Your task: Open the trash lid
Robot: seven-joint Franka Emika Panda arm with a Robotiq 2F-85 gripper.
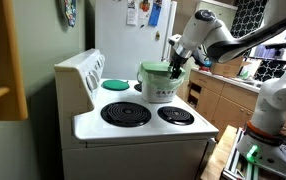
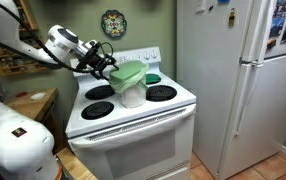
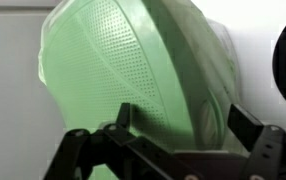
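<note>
**Trash** [image 1: 161, 90]: small white bin. I logged it near the middle of the stove [image 1: 143, 128] top, nearer the front edge than the back.

**Trash lid** [image 1: 155, 69]: rounded, green, sitting on the bin in both exterior views. Only the wrist view showed its dimpled surface, which filled about a third of that frame.

**Gripper** [image 2: 105, 59]: at the lid's edge, on the side toward the arm. In the wrist view its two fingers [image 3: 123, 118] stood apart with the lid's edge between them. I could not tell whether they pressed on it.

**Teal disc** [image 1: 116, 84]: flat, on a back burner beside the trash. It appeared in the exterior views only.

**Front burners** [image 1: 126, 114]: two dark coils along the front edge.
</note>
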